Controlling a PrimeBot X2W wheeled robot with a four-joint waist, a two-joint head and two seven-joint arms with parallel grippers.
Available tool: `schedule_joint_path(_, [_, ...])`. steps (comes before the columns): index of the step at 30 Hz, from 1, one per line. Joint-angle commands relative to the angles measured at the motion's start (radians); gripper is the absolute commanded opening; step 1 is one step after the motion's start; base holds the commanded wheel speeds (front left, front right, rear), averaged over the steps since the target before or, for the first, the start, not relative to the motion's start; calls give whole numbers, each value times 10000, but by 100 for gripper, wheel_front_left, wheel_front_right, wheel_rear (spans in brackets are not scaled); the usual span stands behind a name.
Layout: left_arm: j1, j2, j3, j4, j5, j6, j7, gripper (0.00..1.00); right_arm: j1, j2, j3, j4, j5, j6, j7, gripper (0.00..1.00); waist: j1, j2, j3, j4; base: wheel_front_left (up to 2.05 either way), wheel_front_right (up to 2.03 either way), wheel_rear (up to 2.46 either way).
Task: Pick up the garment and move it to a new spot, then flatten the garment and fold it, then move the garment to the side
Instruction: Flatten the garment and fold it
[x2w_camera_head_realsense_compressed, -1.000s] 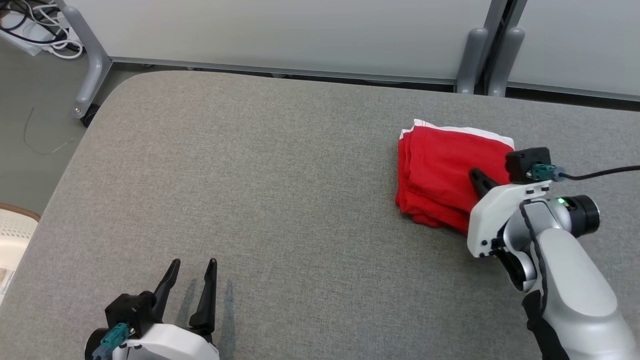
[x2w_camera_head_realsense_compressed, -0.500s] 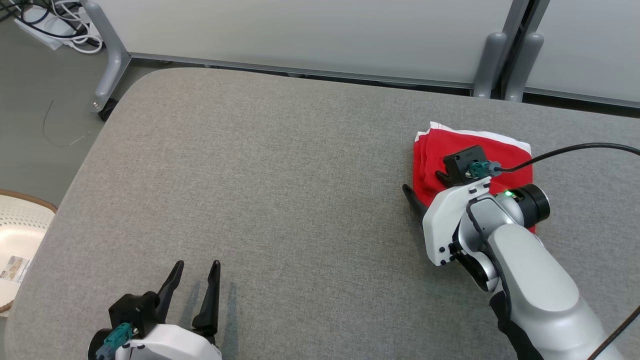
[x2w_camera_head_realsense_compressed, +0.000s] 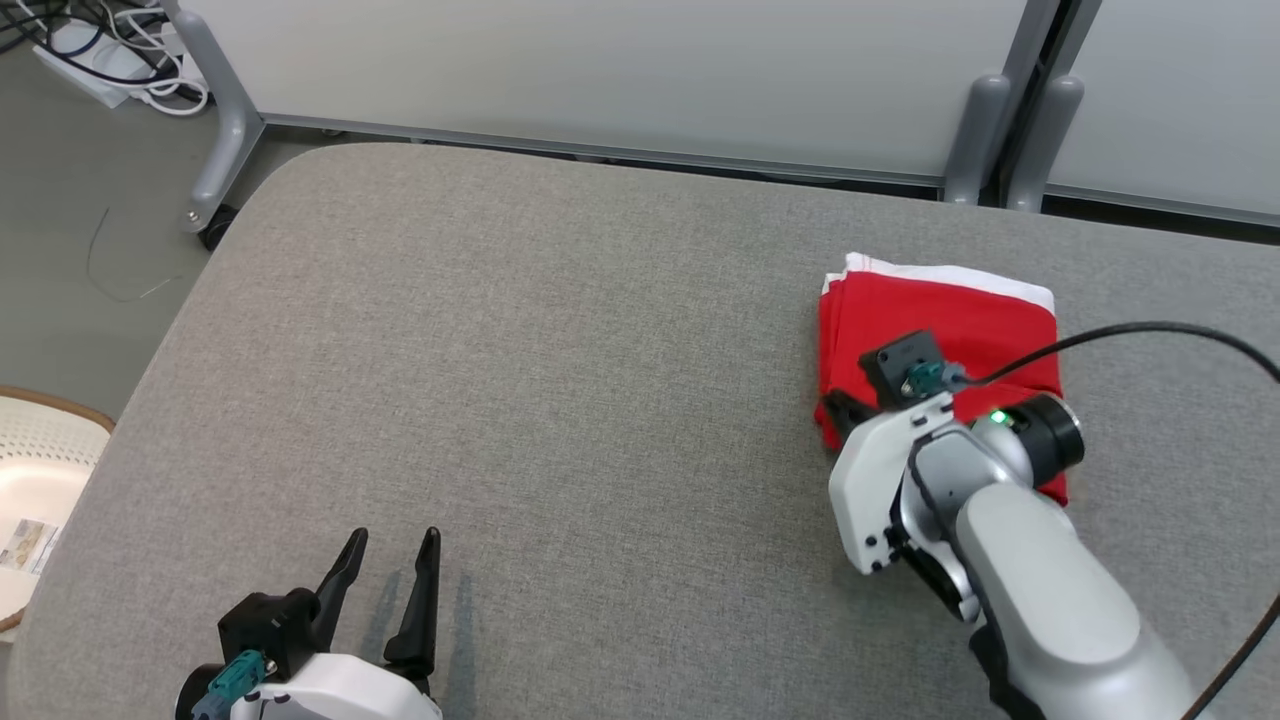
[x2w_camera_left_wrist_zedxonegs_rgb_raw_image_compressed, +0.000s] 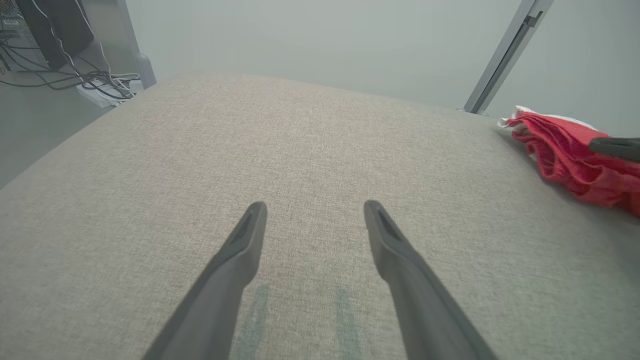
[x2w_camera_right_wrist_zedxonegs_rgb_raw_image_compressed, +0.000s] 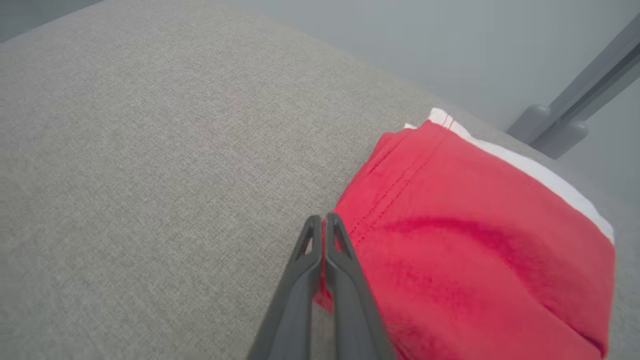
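Garment (x2w_camera_head_realsense_compressed: 950, 310): red, folded into a compact stack with a white band along its 12 o'clock edge. It lies on the grey fabric surface (x2w_camera_head_realsense_compressed: 600, 350) toward 3 o'clock in the head view. My right claw (x2w_camera_head_realsense_compressed: 845, 408) meets the stack at its 8 o'clock edge. In the right wrist view, the two fingers of this claw (x2w_camera_right_wrist_zedxonegs_rgb_raw_image_compressed: 323, 218) are pressed together with a thin sliver of red cloth between them, pinching the edge of the garment (x2w_camera_right_wrist_zedxonegs_rgb_raw_image_compressed: 475, 240). My left claw (x2w_camera_head_realsense_compressed: 394, 536) sits at 7 o'clock, well apart from the garment, with its fingers spread, holding nothing and pointing toward 12 o'clock. Faint bluish streaks (x2w_camera_head_realsense_compressed: 460, 600) mark the surface beside it. Left wrist view: the same spread claw (x2w_camera_left_wrist_zedxonegs_rgb_raw_image_compressed: 315, 205), with the garment (x2w_camera_left_wrist_zedxonegs_rgb_raw_image_compressed: 560, 145) at 2 o'clock. Pale perforated basket (x2w_camera_head_realsense_compressed: 40, 470): off the surface, at 9 o'clock.
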Motion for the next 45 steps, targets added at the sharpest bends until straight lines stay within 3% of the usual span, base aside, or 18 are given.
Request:
schedule_joint_path(1, [74, 92, 29, -32, -60, 77, 12, 100, 299, -59, 124, -211, 83, 2, 114, 0, 0, 0, -62, -84, 0, 0, 0])
schedule_joint_path(11, [125, 193, -30, -255, -112, 156, 148, 100, 1183, -57, 255, -1079, 181, 2, 520, 3, 0, 0, -112, -392, 0, 0, 0])
schedule_joint_path(12, [124, 197, -34, -279, -116, 165, 156, 100, 1209, -56, 299, -1193, 291, 2, 449, 60, 0, 0, -108, -408, 0, 0, 0])
schedule_joint_path(13, [130, 203, -37, -299, -119, 172, 149, 100, 1245, -57, 319, -1279, 467, 2, 394, 100, 0, 0, -112, -426, 0, 0, 0])
schedule_joint_path(22, [234, 320, 327, -619, 66, 510, -70, 100, 1663, -69, -242, -2560, 1909, 2, -298, 100, 0, 0, -448, -666, 0, 0, 0])
schedule_joint_path(31, [803, -56, 1407, -1677, 482, 624, -240, 100, 4240, -55, -3348, -4135, 2593, 4, -2146, 100, 0, 0, -1261, -1165, 0, 0, 0])
schedule_joint_path(37, [1353, -617, 2166, -2210, 931, -205, -239, 100, 5638, -37, -4788, -4692, 1673, 4, -3757, 100, 0, 0, -1553, -1496, 0, 0, 0])
schedule_joint_path(45, [1604, -915, 2642, -1343, 1536, -993, -241, 100, 6292, -57, -5055, -4276, 760, 4, -3867, 100, 0, 0, -1945, -1944, 0, 0, 0])
